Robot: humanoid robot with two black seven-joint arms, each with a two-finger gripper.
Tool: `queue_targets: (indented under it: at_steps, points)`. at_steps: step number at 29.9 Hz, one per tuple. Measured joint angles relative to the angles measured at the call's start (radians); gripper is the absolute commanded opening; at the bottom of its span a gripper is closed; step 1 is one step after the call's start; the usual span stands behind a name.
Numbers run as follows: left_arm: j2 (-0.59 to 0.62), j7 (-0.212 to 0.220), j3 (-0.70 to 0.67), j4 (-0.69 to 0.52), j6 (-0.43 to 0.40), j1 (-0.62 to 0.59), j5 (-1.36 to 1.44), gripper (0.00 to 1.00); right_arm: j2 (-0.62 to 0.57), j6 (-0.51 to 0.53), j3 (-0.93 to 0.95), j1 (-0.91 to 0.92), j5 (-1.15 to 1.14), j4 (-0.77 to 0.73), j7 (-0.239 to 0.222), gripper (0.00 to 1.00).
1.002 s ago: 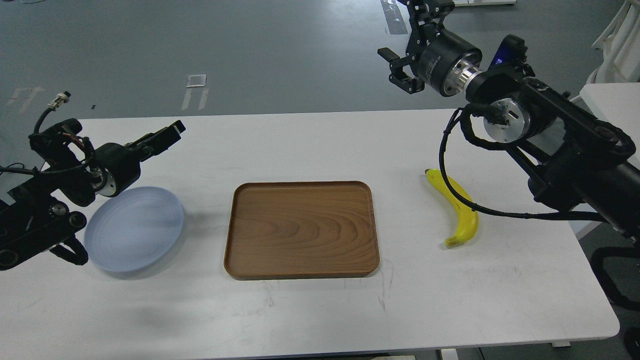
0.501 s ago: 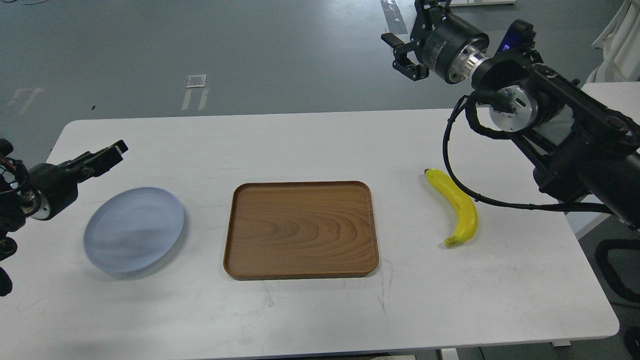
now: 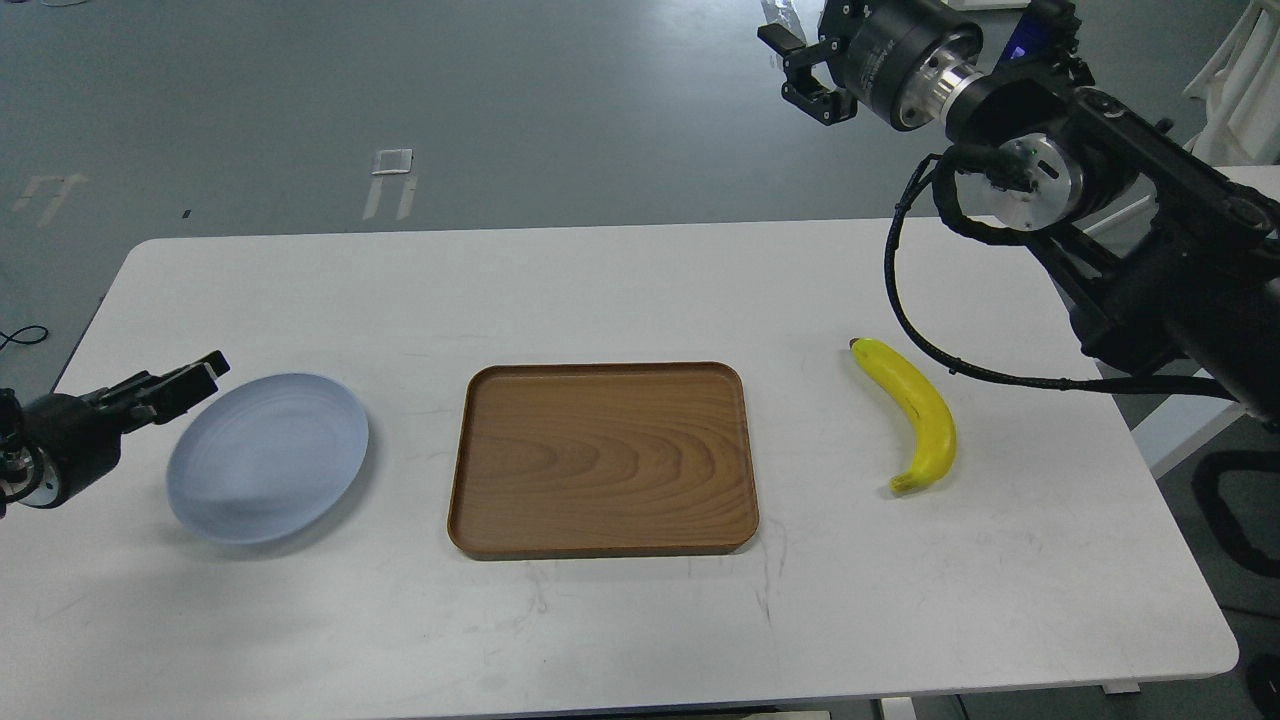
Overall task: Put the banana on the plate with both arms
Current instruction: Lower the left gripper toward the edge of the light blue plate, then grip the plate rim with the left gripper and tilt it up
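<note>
The yellow banana (image 3: 918, 412) lies on the white table (image 3: 640, 290), to the right of the tray, stem pointing to the back. The pale blue-grey plate (image 3: 268, 456) sits at the left and holds nothing. My left gripper (image 3: 185, 378) hangs low at the plate's left rim, fingers pointing right. It is dark and I cannot tell its fingers apart. My right gripper (image 3: 792, 68) is raised high beyond the table's far edge, far above and behind the banana. Its claws stand apart and hold nothing.
A rectangular brown wooden tray (image 3: 602, 458) with nothing in it lies in the middle, between plate and banana. A black cable (image 3: 905, 325) loops from my right arm down close to the banana. White furniture (image 3: 1245, 90) stands at the far right.
My left arm has drawn back and down to the left, from above the plate to its left rim. My right gripper has risen higher. Banana, plate and tray have not moved.
</note>
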Motion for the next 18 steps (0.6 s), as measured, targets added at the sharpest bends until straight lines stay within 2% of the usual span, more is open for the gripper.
queue_targets:
  at_steps: [5,18]
  points:
    - [0.001,0.0,0.014,-0.006,0.04,0.014,0.059,0.96,0.0,0.0,-0.001,0.0,0.0,-0.001,0.0,1.0]
    - [-0.011,0.005,0.02,-0.004,0.047,0.064,0.065,0.96,0.0,0.0,-0.003,0.002,0.0,0.0,0.001,1.0]
